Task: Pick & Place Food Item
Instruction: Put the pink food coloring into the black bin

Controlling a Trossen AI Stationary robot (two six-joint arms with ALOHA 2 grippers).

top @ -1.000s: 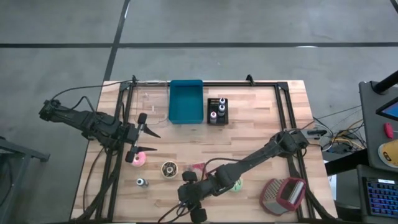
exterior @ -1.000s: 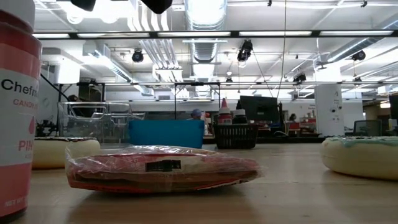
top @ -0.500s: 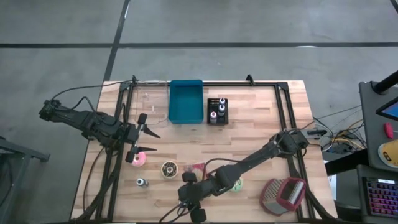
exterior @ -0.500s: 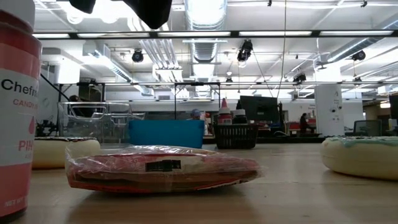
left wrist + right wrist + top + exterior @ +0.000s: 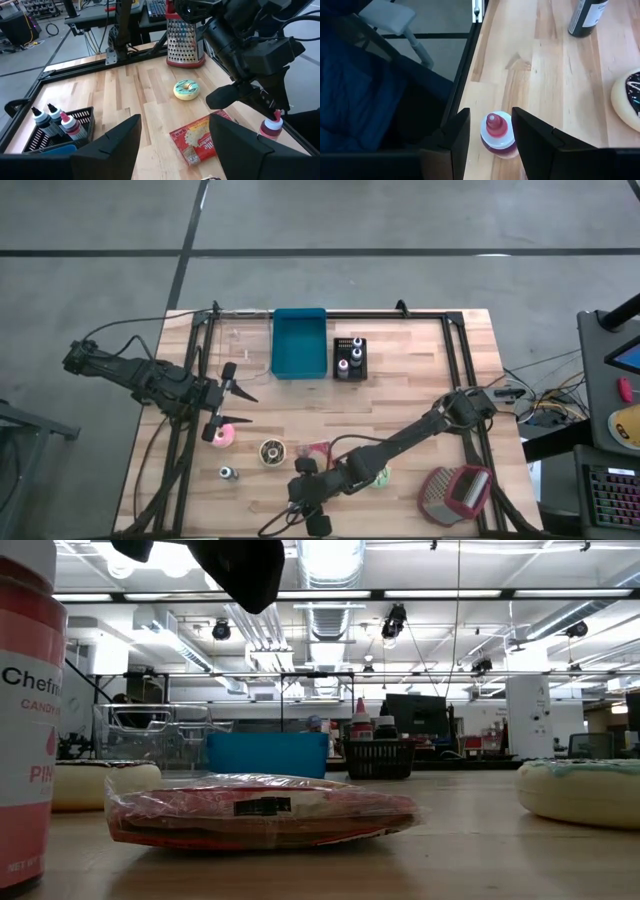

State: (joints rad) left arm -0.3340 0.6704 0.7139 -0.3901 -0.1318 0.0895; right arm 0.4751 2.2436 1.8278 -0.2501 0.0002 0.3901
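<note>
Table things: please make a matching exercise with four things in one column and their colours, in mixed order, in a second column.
Things:
1. bin
2. bottle rack
3. snack packet
4. table top

Colours:
A. red
B. pale wood
C. blue
D. black

Pairs: 1-C, 2-D, 3-A, 4-B

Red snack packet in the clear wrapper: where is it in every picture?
High view: the red snack packet in clear wrapper is low in the picture, mid-table, just above the right arm.
Low view: it lies flat, front and centre.
Left wrist view: lower middle, on the wood.
Right wrist view: not in it.
Shared landmark: the teal-iced doughnut near it.
</note>
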